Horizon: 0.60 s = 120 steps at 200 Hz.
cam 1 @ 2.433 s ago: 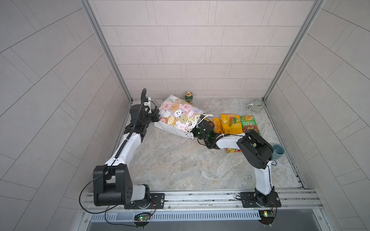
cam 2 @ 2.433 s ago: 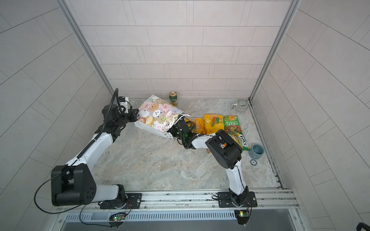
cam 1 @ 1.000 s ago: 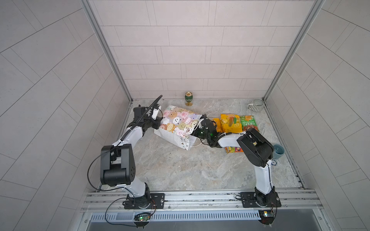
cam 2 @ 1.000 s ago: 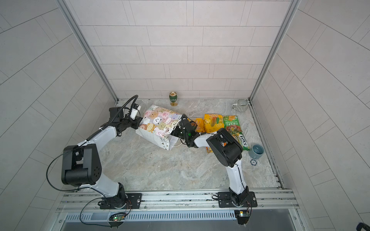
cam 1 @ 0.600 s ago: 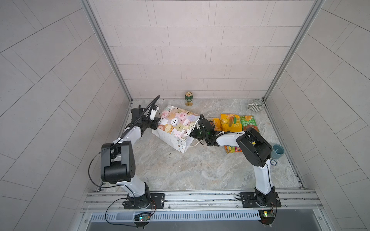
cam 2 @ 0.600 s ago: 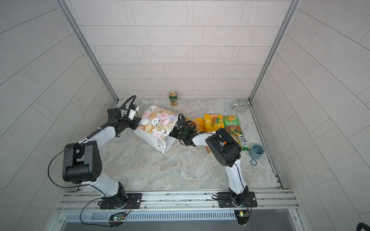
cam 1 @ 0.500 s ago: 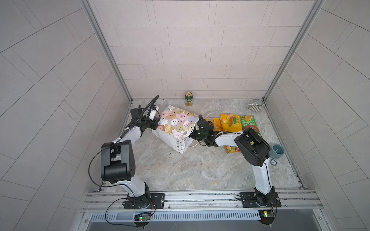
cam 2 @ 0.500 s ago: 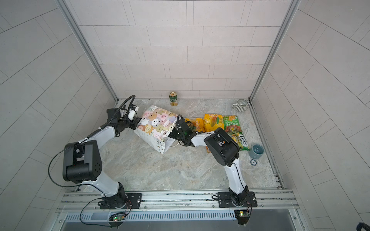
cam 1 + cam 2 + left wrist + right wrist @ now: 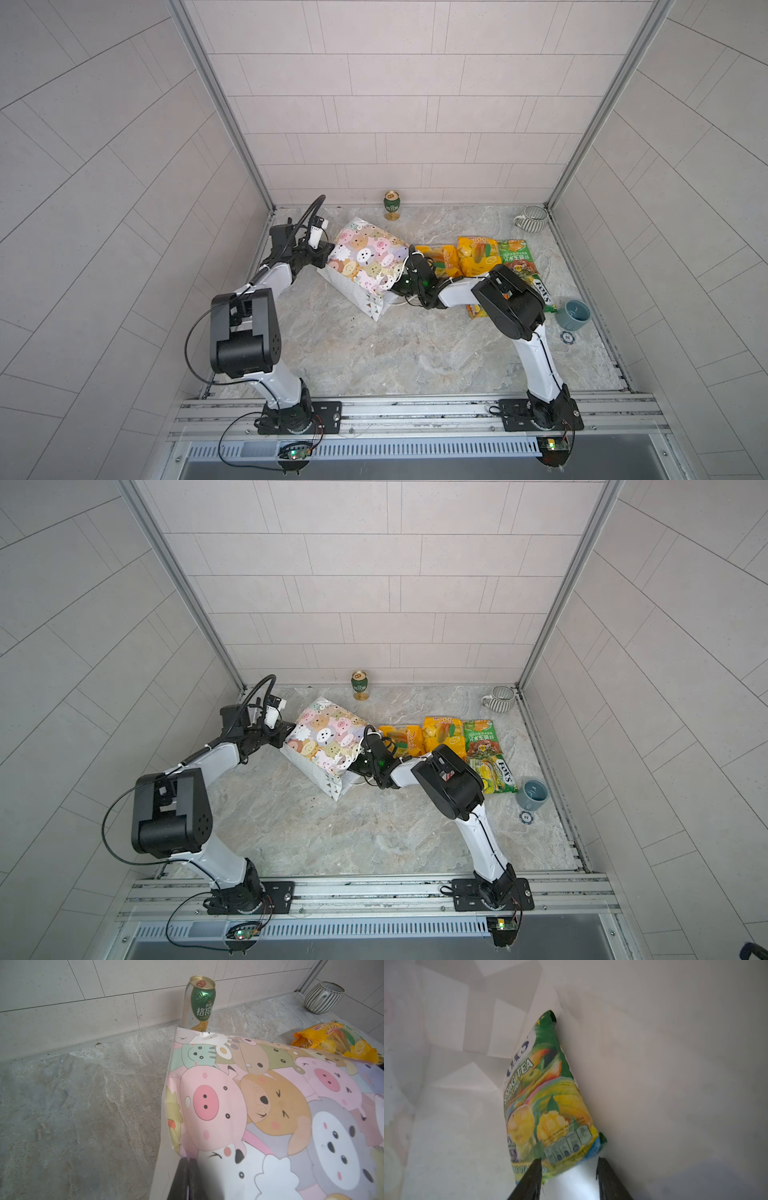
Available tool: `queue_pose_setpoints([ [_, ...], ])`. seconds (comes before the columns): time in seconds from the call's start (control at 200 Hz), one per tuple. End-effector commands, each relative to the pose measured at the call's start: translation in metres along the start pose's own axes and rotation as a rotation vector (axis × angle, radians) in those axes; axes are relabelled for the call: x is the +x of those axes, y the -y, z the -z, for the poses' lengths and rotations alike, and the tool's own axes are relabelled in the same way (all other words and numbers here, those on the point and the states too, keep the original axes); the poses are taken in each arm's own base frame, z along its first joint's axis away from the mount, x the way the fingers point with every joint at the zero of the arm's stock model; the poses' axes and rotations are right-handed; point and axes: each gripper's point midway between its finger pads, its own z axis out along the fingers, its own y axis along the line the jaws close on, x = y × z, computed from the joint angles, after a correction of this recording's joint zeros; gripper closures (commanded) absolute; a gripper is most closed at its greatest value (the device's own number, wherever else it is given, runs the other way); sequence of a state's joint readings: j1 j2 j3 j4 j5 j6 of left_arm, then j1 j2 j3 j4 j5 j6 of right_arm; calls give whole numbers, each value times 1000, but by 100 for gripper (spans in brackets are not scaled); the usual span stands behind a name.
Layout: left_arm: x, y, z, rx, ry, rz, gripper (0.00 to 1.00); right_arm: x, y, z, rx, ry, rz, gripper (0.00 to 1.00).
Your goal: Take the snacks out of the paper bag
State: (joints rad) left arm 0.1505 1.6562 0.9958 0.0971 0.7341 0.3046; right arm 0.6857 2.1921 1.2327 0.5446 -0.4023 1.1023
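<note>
Paper bag pinched in our closed left fingers; our right fingers gape around one FOX'S packet inside; several packets already lie on the table.

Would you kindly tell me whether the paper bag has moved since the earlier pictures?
Yes. In both top views the paper bag has shifted away from the drink can at the back wall, and its open end has swung nearer the camera.

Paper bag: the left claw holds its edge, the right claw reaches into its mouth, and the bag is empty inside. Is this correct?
Not empty: the right wrist view shows a green candy packet inside the paper bag, before the open right claw. The left claw does hold its edge; the right claw does reach in.
</note>
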Motion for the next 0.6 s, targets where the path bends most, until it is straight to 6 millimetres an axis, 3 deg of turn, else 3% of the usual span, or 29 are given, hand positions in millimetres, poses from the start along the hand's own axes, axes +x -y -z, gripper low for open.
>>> queue_pose_setpoints([
  [0.0, -2, 13, -1, 70, 33, 5, 100, -9, -15, -13, -38, 46, -11, 59],
  [0.14, -4, 14, 0, 78, 40, 7, 100, -7, -20, -26, -22, 57, -1, 67],
  [0.28, -3, 12, 0, 62, 39, 8, 100, -3, -18, -32, 1, 59, -7, 86],
  [0.39, -3, 6, 1, 32, 36, 19, 100, -9, -19, -20, 6, 95, 12, 99],
  [0.595, -4, -23, 8, -51, 68, 134, 100, -22, -33, 15, -8, 135, 67, 100],
])
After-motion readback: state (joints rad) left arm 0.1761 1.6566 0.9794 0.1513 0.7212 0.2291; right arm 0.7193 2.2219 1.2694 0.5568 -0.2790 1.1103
